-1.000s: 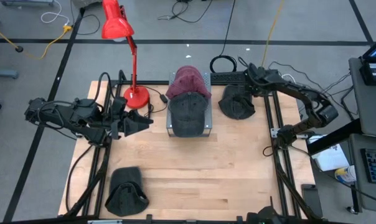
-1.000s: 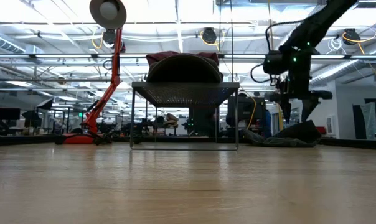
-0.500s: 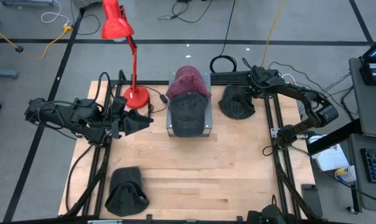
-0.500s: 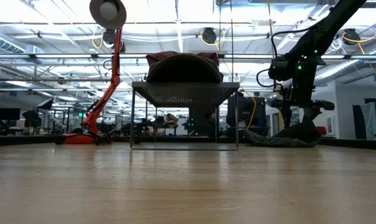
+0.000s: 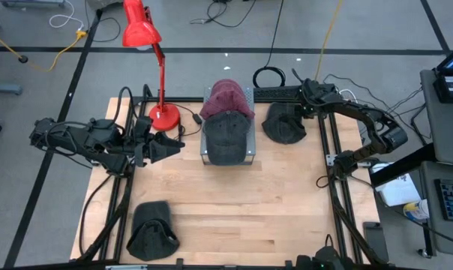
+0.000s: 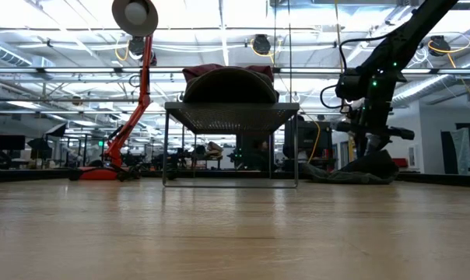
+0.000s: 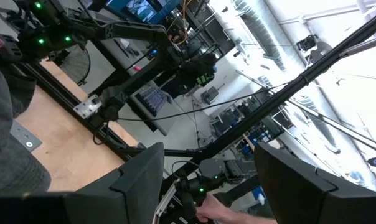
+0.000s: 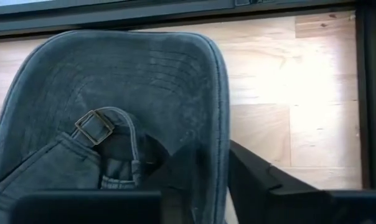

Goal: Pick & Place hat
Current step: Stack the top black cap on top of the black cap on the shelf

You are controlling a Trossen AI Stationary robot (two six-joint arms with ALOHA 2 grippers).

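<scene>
So the right gripper [image 5: 305, 111] is down on the dark gray hat [image 5: 284, 124] at the table's [image 5: 234, 217] far right corner, fingers [image 8: 263, 180] pinched on its rim, while another dark cap [image 5: 151, 231] lies alone at the near left. The left gripper [image 5: 166, 146] hangs spread apart over the left side, holding nothing. Further back, the mesh rack [image 5: 250, 154] carries a gray cap [image 5: 226, 135] and a maroon one [image 5: 226, 96], with the red lamp [image 5: 145, 34] beside it.

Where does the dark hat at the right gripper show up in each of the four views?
High view: the dark hat lies at the table's far right, right of the wire stand.
Low view: it sits low at right, under the right gripper.
Left wrist view: it shows at the left edge, beyond the stand's gray cap.
Right wrist view: it fills the picture, brim between the fingers.
Shared landmark: the wire stand.
</scene>
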